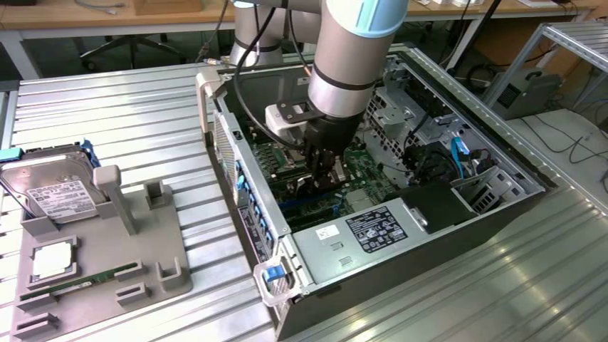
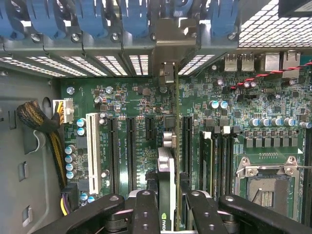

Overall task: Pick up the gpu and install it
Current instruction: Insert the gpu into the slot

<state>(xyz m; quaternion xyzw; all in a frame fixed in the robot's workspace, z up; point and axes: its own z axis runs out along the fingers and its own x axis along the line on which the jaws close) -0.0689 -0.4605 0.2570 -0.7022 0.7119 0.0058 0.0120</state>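
The gpu point(image 2: 166, 165) is seen edge-on, a thin dark card with a silver metal end bracket point(image 2: 168, 73) up against the case's rear slot openings. My gripper point(image 2: 169, 201) is shut on it, one black finger on each side. The card stands upright over the green motherboard point(image 2: 243, 122), between two black expansion slots point(image 2: 130, 151); whether its edge sits in a slot is hidden. In the exterior view the gripper point(image 1: 323, 174) reaches down inside the open computer case point(image 1: 494, 121), with the dark gpu point(image 1: 318, 189) at its tip.
A grey fixture tray point(image 1: 105, 235) on the exterior view's left carries a silver hard drive point(image 1: 57, 189), a green memory stick point(image 1: 81, 281) and a processor chip point(image 1: 53, 260). Inside the case are the power supply point(image 1: 371, 228), a white slot point(image 2: 92, 151), the processor socket point(image 2: 265, 183) and cable bundles point(image 2: 36, 119).
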